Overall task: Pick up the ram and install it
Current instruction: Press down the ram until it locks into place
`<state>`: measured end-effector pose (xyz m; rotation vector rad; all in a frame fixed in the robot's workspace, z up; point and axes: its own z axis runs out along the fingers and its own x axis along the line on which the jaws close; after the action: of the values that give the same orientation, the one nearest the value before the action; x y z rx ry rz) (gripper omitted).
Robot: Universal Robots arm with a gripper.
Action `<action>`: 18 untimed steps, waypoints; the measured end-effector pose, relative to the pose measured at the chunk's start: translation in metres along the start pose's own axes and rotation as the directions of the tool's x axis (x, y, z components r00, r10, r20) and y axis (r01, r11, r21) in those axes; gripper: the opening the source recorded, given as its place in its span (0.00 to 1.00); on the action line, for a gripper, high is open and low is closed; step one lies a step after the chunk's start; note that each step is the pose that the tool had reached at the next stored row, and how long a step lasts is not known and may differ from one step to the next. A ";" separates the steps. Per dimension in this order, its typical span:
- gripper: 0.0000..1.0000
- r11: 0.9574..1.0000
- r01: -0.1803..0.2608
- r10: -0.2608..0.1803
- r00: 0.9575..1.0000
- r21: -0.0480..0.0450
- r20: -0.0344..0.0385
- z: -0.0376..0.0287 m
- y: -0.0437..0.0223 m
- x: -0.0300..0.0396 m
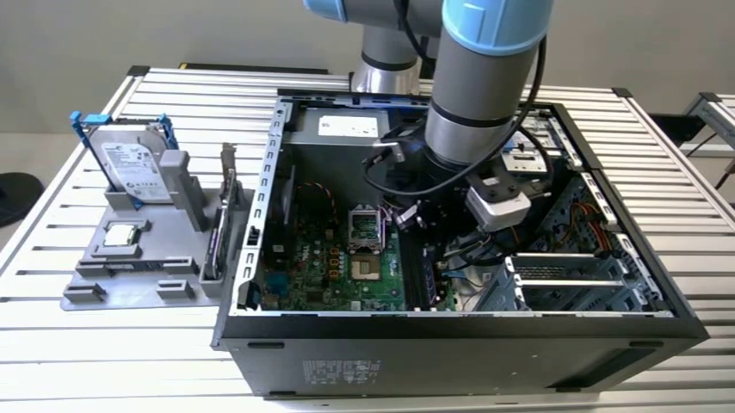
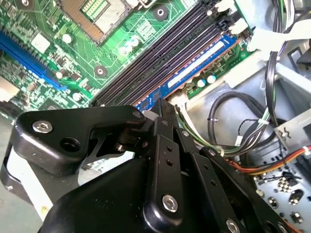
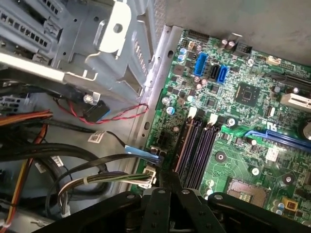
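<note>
- Case (image 1: 460,344): open on the table; the arm (image 1: 477,77) reaches down into it.
- Motherboard (image 2: 97,43): four memory slots (image 2: 160,53) beside the CPU socket.
- Ram (image 2: 199,63): blue stick lying along the outermost slot, apparently inserted; full seating cannot be confirmed.
- Gripper (image 2: 163,109): over the stick's middle part, fingers closed together, apparently pressing it rather than gripping.

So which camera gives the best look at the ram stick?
The second wrist view: the ram lies along the outermost memory slot, its blue face visible beyond the gripper. In the first wrist view, the gripper covers most of it. In the exterior view, I cannot make it out.
</note>
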<state>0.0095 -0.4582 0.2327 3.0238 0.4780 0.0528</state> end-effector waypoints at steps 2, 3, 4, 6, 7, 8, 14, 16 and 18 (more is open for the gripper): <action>0.00 1.000 0.031 -0.031 1.000 0.001 -0.003 0.0000 0.0000 -0.0001; 0.00 0.999 0.049 -0.049 0.999 0.001 -0.004 -0.0001 0.0000 -0.0001; 0.00 0.998 0.066 -0.066 0.998 0.001 -0.006 0.0000 0.0000 -0.0001; 0.00 0.995 0.103 -0.103 0.995 0.002 -0.009 0.0000 0.0000 -0.0001; 0.00 0.993 0.121 -0.121 0.993 0.002 -0.010 0.0000 0.0000 -0.0001; 0.00 0.990 0.139 -0.139 0.990 0.002 -0.012 -0.0001 0.0000 -0.0001; 0.00 0.969 0.246 -0.246 0.969 0.003 -0.021 0.0000 0.0000 -0.0001; 0.00 0.960 0.280 -0.280 0.960 0.003 -0.025 0.0000 0.0000 -0.0001; 0.00 0.949 0.314 -0.314 0.949 0.002 -0.028 0.0000 0.0000 -0.0001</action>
<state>0.0094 -0.4582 0.2327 2.9145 0.9565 0.0718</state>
